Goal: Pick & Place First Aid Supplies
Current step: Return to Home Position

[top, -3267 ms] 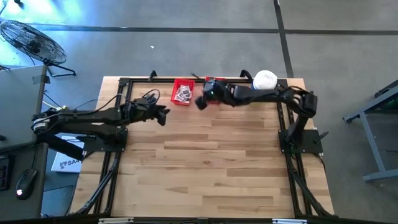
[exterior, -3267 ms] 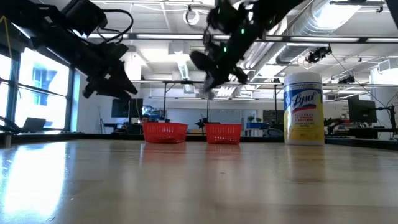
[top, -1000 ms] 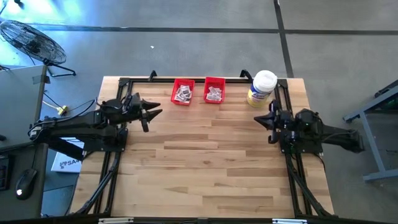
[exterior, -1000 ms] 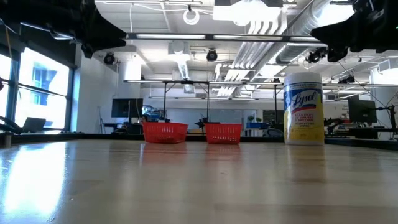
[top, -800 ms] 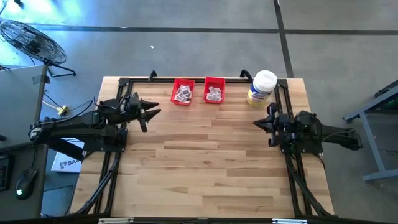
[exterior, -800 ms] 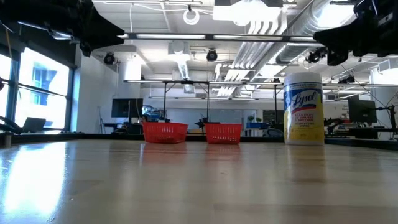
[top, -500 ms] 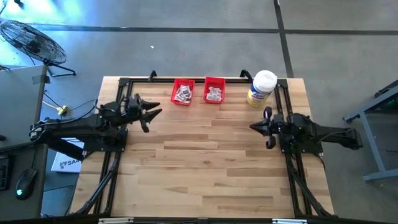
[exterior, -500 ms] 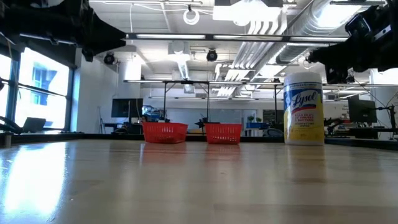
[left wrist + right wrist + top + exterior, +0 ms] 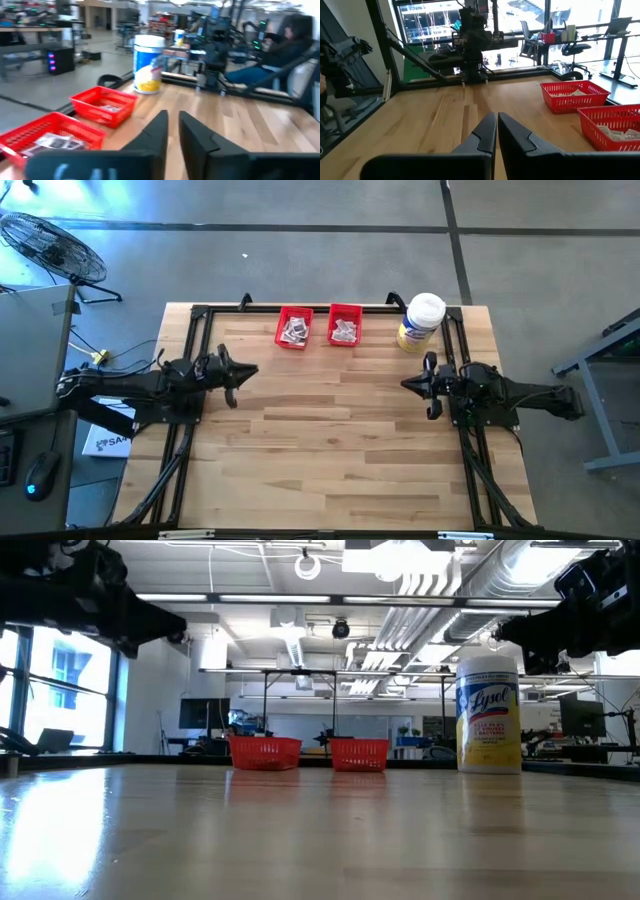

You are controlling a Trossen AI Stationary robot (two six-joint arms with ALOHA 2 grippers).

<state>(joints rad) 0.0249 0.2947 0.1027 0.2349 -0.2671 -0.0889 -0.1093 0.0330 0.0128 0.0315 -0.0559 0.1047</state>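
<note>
Packets: the first aid packets [image 9: 294, 331] are lying heaped in the left red bin [image 9: 280, 328] and the right red bin [image 9: 333, 326], which are sitting side by side at the far edge of the tabletop [image 9: 330, 440]. None is showing on the bare wood.
Left pincer: the left pincer [image 9: 247, 371] is hovering over the tabletop's left side, its fingers drawn to a thin slit and gripping nothing.
Right pincer: the right pincer [image 9: 406, 384] is hovering over the right side, near the white-lidded jar [image 9: 422, 320], with its fingers pressed nearly together and empty.
Deciding relation: the two pincers are pointing inward, facing each other, while the bins are lying towards the far edge, off each one's line.
Nearer arm: the left pincer is sitting closer to the left red bin than the right pincer is to the right red bin.
Packet axes: they are lying mixed in the heaps, so I cannot tell.
Progress: sorting is looking finished, and both arms are parking.
</note>
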